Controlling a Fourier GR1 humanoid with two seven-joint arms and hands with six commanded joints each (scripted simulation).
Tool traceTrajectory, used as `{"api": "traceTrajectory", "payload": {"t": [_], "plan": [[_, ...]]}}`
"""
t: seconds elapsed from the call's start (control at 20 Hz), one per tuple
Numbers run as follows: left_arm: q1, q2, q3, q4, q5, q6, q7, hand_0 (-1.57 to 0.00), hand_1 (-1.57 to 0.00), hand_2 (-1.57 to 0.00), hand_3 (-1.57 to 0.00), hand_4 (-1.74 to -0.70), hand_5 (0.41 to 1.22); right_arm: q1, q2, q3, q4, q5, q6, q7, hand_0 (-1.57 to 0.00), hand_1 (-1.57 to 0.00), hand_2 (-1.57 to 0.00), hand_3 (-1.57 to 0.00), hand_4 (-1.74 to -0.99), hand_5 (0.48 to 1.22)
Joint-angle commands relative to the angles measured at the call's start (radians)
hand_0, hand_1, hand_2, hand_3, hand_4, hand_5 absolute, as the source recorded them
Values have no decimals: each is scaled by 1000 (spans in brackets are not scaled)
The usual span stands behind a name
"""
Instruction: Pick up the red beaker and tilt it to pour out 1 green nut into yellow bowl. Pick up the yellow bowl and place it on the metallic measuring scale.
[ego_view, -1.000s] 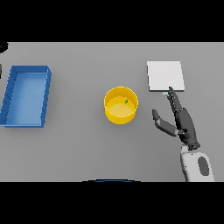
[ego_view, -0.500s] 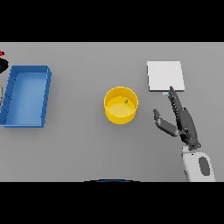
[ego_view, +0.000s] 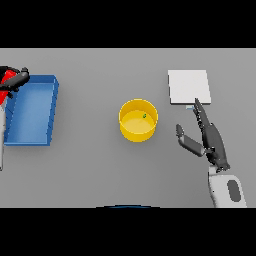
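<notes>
Beside the yellow bowl (ego_view: 138, 120), right robot hand (ego_view: 210, 140) spread, empty.

Blue tray (ego_view: 50, 112) on grey table (ego_view: 90, 170)

Matt yellow bowl (ego_view: 138, 120), matt table (ego_view: 100, 170)

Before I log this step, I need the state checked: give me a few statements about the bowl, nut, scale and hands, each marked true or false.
1. A green nut lies inside the yellow bowl. True.
2. The yellow bowl stands on the scale. False: it stands on the table, left of the scale.
3. The right hand holds the bowl. False: it is open, apart from the bowl.
4. The left hand is at the left edge, beside the blue tray, on a red thing. True.
</notes>
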Motion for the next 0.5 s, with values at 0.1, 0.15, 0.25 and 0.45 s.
{"api": "traceTrajectory", "payload": {"t": [0.1,0.15,0.25,0.45], "plan": [[-3,8,4,-22,-6,-74,4,-502,-425,-382,-237,-830,678,3,1,-1,-3,-4,1,0,1,1,1,1,-1318,725],[1,11,-7,-22,-22,-94,4,-402,-340,-305,-189,-807,667,-2,-2,-4,5,-2,0,5,1,1,1,1,-1316,724],[-4,8,-3,-6,-59,-121,4,-257,-217,-195,-121,-783,653,6,-3,1,3,3,3,-6,1,1,1,1,-1310,721],[0,-15,-1,-14,-122,-133,4,-105,-88,-79,-49,-746,655,1,-2,6,17,32,-17,10,1,1,1,1,-1300,717]]}}
